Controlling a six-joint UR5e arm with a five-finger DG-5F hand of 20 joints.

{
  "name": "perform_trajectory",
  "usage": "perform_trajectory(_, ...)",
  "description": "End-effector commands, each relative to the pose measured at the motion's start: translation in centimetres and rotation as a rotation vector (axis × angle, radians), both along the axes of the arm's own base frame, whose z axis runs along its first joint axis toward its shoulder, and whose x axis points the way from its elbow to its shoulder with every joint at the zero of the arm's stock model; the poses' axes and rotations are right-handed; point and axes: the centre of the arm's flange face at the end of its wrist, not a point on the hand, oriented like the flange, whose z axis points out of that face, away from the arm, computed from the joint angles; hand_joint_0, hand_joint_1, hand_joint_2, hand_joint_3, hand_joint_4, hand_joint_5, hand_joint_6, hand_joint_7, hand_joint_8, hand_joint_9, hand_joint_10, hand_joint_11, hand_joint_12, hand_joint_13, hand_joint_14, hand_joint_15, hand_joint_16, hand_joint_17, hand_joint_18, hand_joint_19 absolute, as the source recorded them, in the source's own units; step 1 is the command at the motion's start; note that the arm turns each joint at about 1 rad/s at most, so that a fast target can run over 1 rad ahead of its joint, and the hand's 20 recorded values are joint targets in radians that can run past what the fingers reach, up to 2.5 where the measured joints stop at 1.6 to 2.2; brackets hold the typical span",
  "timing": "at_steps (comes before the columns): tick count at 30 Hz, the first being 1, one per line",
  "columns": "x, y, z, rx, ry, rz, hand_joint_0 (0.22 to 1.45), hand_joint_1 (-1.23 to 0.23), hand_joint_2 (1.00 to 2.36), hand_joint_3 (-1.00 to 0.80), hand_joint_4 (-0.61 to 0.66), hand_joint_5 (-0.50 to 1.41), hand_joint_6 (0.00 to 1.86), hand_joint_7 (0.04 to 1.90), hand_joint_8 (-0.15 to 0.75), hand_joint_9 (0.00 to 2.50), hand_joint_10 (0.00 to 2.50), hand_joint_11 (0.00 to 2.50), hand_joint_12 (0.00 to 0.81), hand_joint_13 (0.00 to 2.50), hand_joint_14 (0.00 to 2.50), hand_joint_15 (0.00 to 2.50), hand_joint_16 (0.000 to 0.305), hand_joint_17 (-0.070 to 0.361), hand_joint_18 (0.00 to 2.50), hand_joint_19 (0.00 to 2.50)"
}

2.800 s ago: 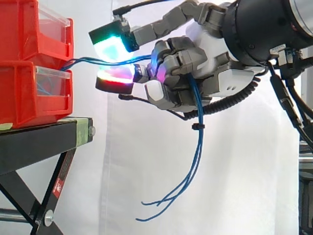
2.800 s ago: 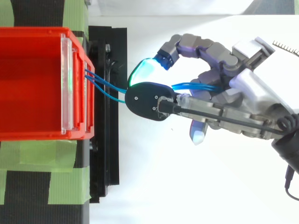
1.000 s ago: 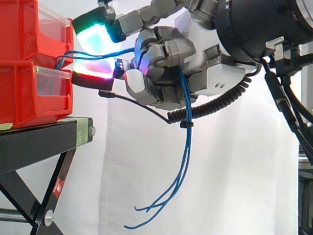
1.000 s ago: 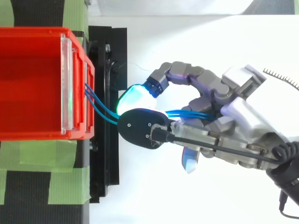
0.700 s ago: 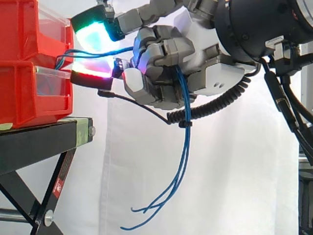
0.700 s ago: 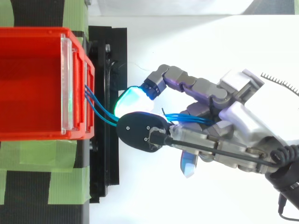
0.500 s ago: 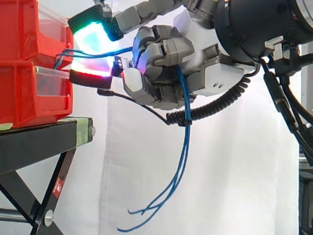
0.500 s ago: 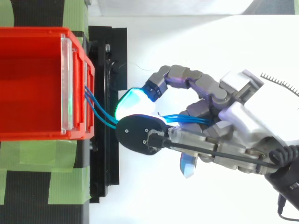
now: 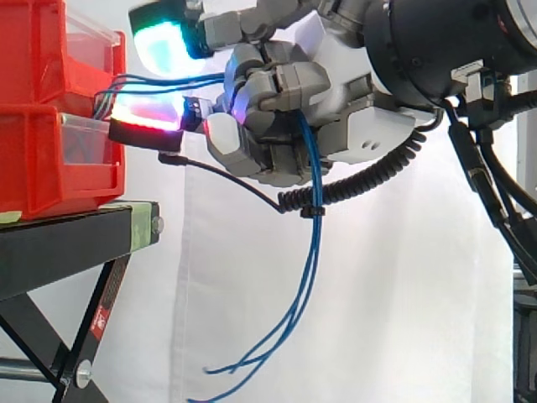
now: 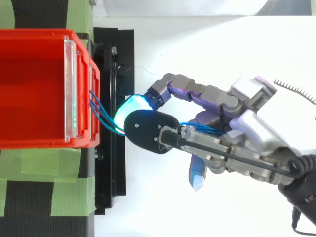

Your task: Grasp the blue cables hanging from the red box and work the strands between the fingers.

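Hand closed on strands; arm enters from the side view's right edge.
The arm (image 9: 453,50) lies about level. The hand (image 9: 285,126) has fingers curled round the blue cables (image 9: 314,243). Forward of these, an upper fingertip pad (image 9: 164,38) glows green and a lower pad (image 9: 143,117) glows red, the two standing apart.

This is a robotics lab test station rather than a lived-in room. A plain white curtain (image 9: 252,336) closes off the background of the side view. At the left edge, stacked red bins (image 9: 38,168) sit on a black stand (image 9: 75,243) with angled metal legs at lower left. In the top view, strips of green tape (image 10: 69,165) cross the stand at lower left. An industrial arm (image 9: 453,50) enters at upper right. It carries a fingered hand (image 9: 277,126) with glowing pads, closed round thin blue cables (image 9: 313,235) that lead from the bins.
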Motion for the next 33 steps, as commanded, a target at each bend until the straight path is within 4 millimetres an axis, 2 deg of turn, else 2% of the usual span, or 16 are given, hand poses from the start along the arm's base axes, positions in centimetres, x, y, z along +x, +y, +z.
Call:
perform_trajectory(1,0.02,0.02,-0.08,-0.001,0.001,0.0,0.8,-0.58,1.01,-0.72,0.28,0.27,0.01,1.3,0.524,1.95,2.5,2.5,0.623,1.99,2.5,1.61,0.246,0.185,2.5,0.58)
perform_trajectory(2,0.02,0.01,0.02,0.001,-0.002,0.0,0.76,-0.58,1.01,-0.83,0.28,0.27,0.01,1.31,0.524,1.95,2.5,2.5,0.623,1.99,2.5,1.61,0.246,0.185,2.5,0.58)
perform_trajectory(4,0.02,0.01,0.02,0.001,-0.003,-0.001,0.75,-0.59,1.0,-0.91,0.29,0.27,0.0,1.36,0.524,1.95,2.5,2.5,0.623,1.99,2.5,1.61,0.246,0.185,2.5,0.58)
perform_trajectory(6,0.03,0.02,0.02,0.001,-0.003,0.0,0.76,-0.62,1.0,-0.92,0.28,0.28,0.0,1.41,0.524,1.95,2.5,2.5,0.623,1.99,2.5,1.61,0.246,0.185,2.5,0.58)
perform_trajectory(8,0.02,0.01,0.02,0.001,-0.003,-0.001,0.82,-0.69,1.01,-0.78,0.25,0.14,0.35,1.29,0.524,1.95,2.5,2.5,0.623,1.99,2.5,1.61,0.246,0.185,2.5,0.58)
perform_trajectory(11,-0.02,0.09,-0.04,0.0,-0.002,0.0,0.88,-0.73,1.01,-0.65,0.23,0.01,0.67,1.16,0.524,1.95,2.5,2.5,0.623,1.99,2.5,1.61,0.246,0.185,2.5,0.58)
perform_trajectory(14,0.02,0.12,0.02,0.001,-0.003,0.002,0.92,-0.76,1.01,-0.55,0.22,-0.07,0.85,1.1,0.524,1.95,2.5,2.5,0.623,1.99,2.5,1.61,0.246,0.185,2.5,0.58)
perform_trajectory(18,0.04,0.02,-0.07,0.0,-0.002,-0.001,0.94,-0.76,1.02,-0.58,0.23,-0.1,0.99,1.05,0.524,1.95,2.5,2.5,0.623,1.99,2.5,1.61,0.246,0.185,2.5,0.58)
perform_trajectory(19,0.01,0.11,0.02,0.001,-0.003,0.0,0.95,-0.74,1.02,-0.54,0.23,-0.09,1.04,1.02,0.524,1.95,2.5,2.5,0.623,1.99,2.5,1.61,0.246,0.185,2.5,0.58)
perform_trajectory(20,0.01,0.11,0.02,0.001,-0.003,0.0,0.95,-0.73,1.02,-0.48,0.23,-0.08,1.06,1.03,0.524,1.95,2.5,2.5,0.623,1.99,2.5,1.61,0.246,0.185,2.5,0.58)
perform_trajectory(24,0.04,0.13,-0.08,0.001,-0.002,0.002,0.92,-0.7,1.02,-0.49,0.23,-0.06,1.04,1.05,0.524,1.95,2.5,2.5,0.623,1.99,2.5,1.61,0.246,0.185,2.5,0.58)
perform_trajectory(29,0.01,0.11,0.02,0.0,-0.002,0.0,0.8,-0.66,1.01,-0.74,0.25,-0.03,0.96,1.1,0.524,1.95,2.5,2.5,0.623,1.99,2.5,1.61,0.246,0.185,2.5,0.58)
perform_trajectory(33,0.0,0.1,-0.13,-0.002,0.001,0.0,0.76,-0.64,1.0,-0.85,0.26,-0.02,0.93,1.11,0.524,1.95,2.5,2.5,0.623,1.99,2.5,1.61,0.246,0.185,2.5,0.58)
